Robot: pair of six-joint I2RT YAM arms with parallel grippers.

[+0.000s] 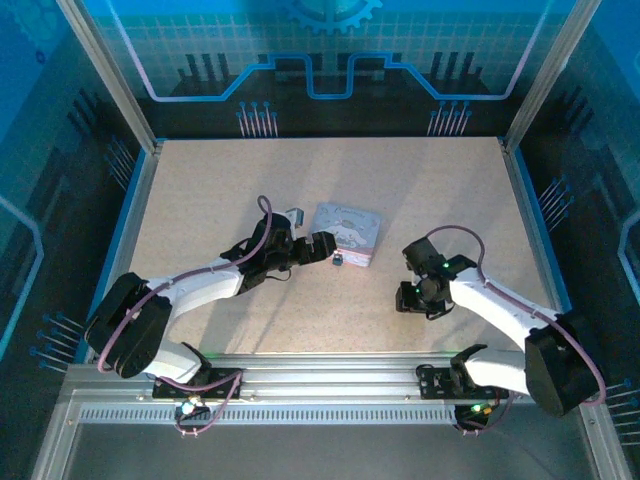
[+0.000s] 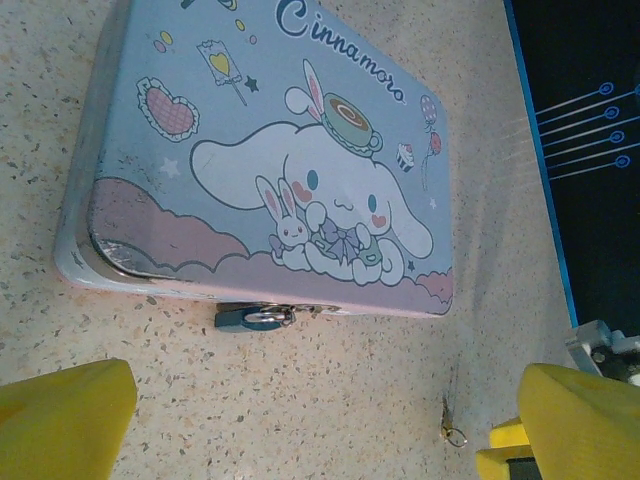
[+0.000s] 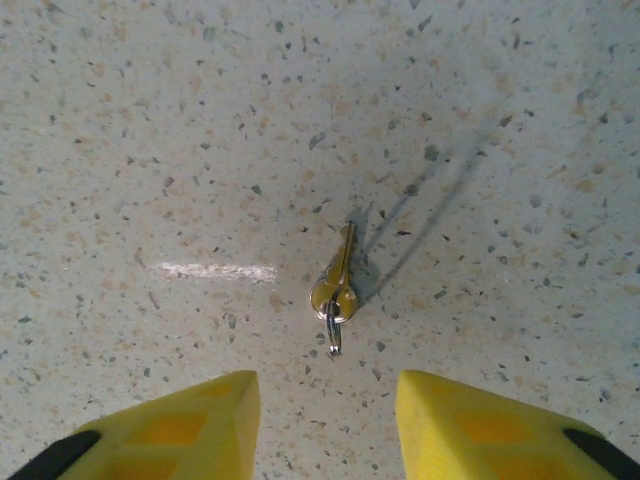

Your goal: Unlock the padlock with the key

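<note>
The padlock point(image 2: 250, 317), tiny with a dark bluish body and a silvery shackle, hangs on the hasp at the near edge of the cartoon-print tin point(image 2: 270, 150). In the top view the padlock point(image 1: 338, 260) lies just right of my left gripper point(image 1: 328, 249). That left gripper point(image 2: 320, 440) is open, with bare table between its yellow fingers point(image 2: 60, 420). The key point(image 3: 338, 280), a small brassy sliver on a ring, lies flat on the table just ahead of my partly open right gripper point(image 3: 325, 425). It also appears as the key point(image 2: 452, 428) beside the left gripper's right finger. My right gripper point(image 1: 413, 300) points down at the table.
The tin point(image 1: 348, 232) lies flat near the table's middle. A white scuff mark point(image 3: 215, 271) is left of the key. The speckled table point(image 1: 450, 190) has raised blue edges, and the dark right edge point(image 2: 575, 150) is well away from the tin.
</note>
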